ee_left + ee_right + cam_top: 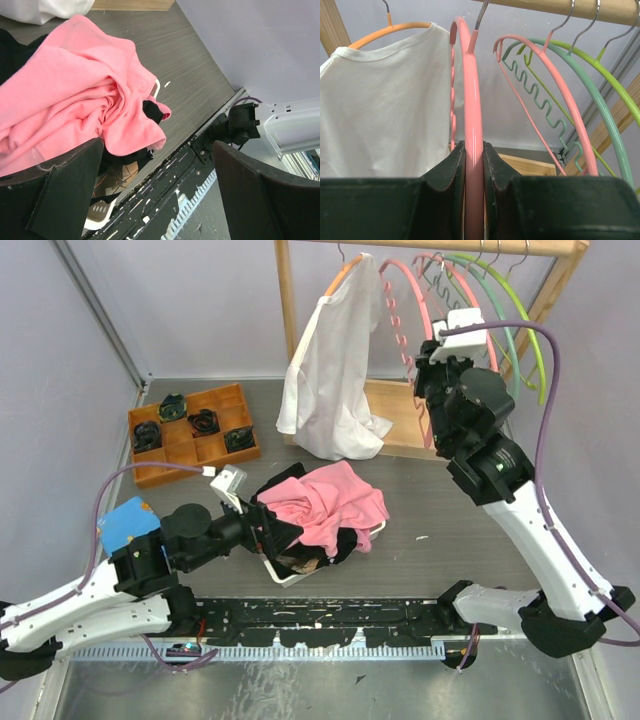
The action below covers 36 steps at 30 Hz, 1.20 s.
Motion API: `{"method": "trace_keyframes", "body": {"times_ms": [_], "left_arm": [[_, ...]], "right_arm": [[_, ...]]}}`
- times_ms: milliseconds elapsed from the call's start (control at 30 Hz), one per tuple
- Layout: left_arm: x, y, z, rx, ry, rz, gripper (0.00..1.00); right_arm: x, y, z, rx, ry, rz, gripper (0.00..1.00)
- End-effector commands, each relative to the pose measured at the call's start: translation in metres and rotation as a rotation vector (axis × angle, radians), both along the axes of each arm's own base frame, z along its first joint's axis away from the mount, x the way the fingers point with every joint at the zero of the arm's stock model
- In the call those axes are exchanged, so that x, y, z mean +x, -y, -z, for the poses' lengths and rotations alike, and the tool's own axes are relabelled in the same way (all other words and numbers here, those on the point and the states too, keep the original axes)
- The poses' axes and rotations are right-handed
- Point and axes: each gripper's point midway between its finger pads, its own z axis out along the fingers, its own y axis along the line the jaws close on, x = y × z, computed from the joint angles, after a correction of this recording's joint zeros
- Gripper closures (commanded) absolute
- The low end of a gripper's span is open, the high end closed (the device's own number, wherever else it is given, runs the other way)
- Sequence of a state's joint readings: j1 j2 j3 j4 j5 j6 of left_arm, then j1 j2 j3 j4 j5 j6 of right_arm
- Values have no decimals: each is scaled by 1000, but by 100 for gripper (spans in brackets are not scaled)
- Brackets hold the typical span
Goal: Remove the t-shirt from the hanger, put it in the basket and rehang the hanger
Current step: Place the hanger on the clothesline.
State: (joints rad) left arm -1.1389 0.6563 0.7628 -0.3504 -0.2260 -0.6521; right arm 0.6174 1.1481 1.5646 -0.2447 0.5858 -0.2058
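A pink t-shirt (335,500) (75,95) lies crumpled on top of dark clothes in a white basket (285,575) (100,220). My left gripper (268,530) (157,167) stands wide open right beside it, with nothing between its fingers. Up at the rack, my right gripper (425,360) (474,150) is shut on the bare pink hanger (410,290) (472,90), which is near the wooden rail. A white t-shirt (330,370) (385,110) hangs on an orange hanger (395,31) just left of it.
Green and teal hangers (520,320) (590,90) hang to the right on the wooden rack (288,300). An orange compartment tray (195,435) with black parts sits at the back left. A black rail (320,620) runs along the near edge.
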Motion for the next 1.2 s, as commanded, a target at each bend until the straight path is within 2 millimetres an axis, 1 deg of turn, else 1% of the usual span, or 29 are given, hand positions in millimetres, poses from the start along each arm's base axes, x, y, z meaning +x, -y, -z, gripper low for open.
{"method": "trace_keyframes", "body": {"times_ms": [0,167,267,433,633,867,1033,1167], "left_arm": [[0,-11,-14,0,59,-7,2],[-2,-17,-24,-33,106,1,2],[-4,-22,-26,-44,124,1,2],[-5,-32,-37,-74,166,-12,2],[-3,-46,-48,-92,213,-48,2],[2,-59,-52,-64,242,-89,2],[4,-66,-54,-53,255,-115,2],[6,-70,-55,-54,263,-135,2]], "right_arm": [[4,11,-43,43,119,56,99],[18,10,-46,35,124,63,99],[26,13,-48,34,129,73,100],[41,18,-53,32,141,74,99],[64,25,-53,27,140,78,99],[91,28,-56,35,150,72,99],[115,24,-51,34,138,60,99],[130,22,-41,33,113,55,99]]}}
